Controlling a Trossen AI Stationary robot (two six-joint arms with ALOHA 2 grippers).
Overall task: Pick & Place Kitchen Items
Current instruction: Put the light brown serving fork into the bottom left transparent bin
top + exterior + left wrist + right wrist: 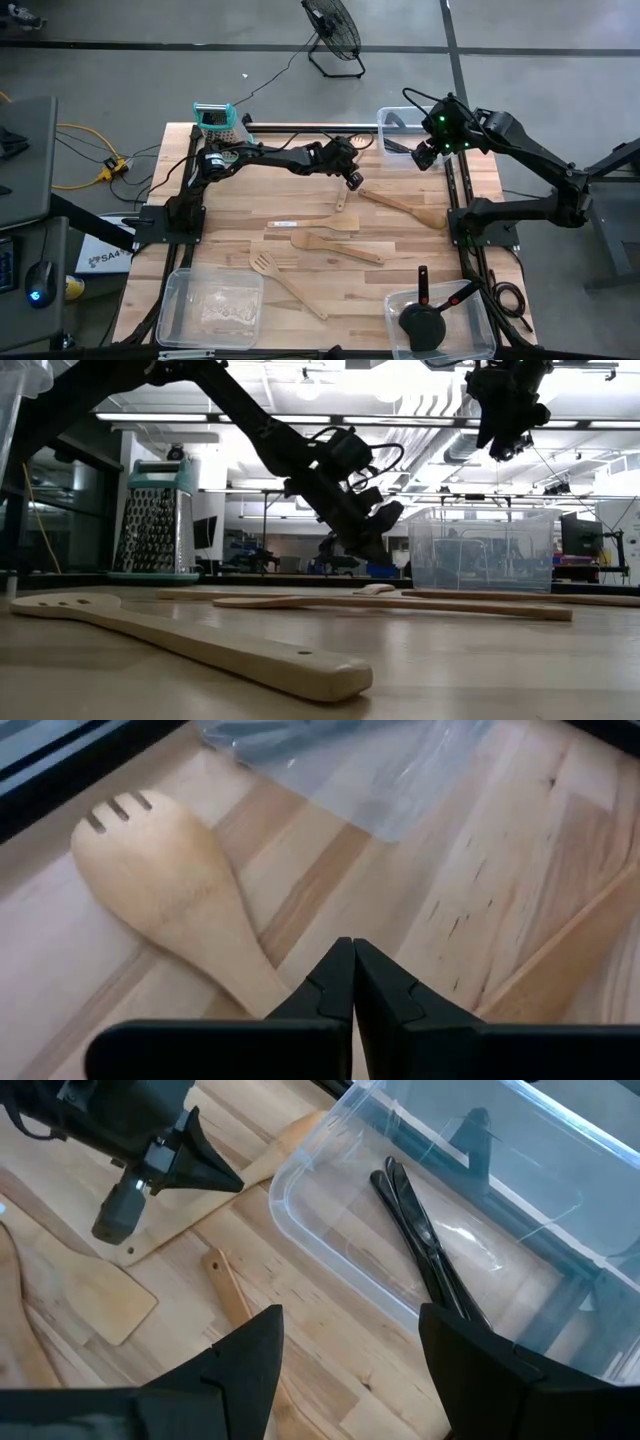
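Left gripper (pixel 352 975) has its fingers pressed tight together with nothing between them, tips hovering just over the handle of a slotted wooden spoon (pixel 165 885) near the back of the worktop (pixel 420 250). In the low view that gripper (pixel 375 530) hangs a bit above the wood, not touching. From above, the left arm stretches across the back of the worktop with its gripper (pixel 352 180) ending near the middle.

Right gripper (pixel 350 1345) is partly open with nothing in it, up in the air beside the clear bin (pixel 480 1200) at the back right corner. Inside that bin lie two thin black-handled tools (pixel 420 1240), side by side and touching.

The rest of the utensils are scattered on the worktop: a long wooden spoon (pixel 405 208) just right of the left gripper, two wooden spatulas (pixel 325 232) lying close together in the middle, and a slotted turner (pixel 285 282) a bit nearer the front. In the low view that turner (pixel 190 640) lies flat right up front.

Front right bin (pixel 470 335) holds a small black pan (pixel 422 322) and another tool with a red bit on the handle (pixel 458 296). Front left bin (pixel 175 300) is there too; can't really tell what's in it. The metal box grater (pixel 214 118) with a teal top stands at the back left corner.
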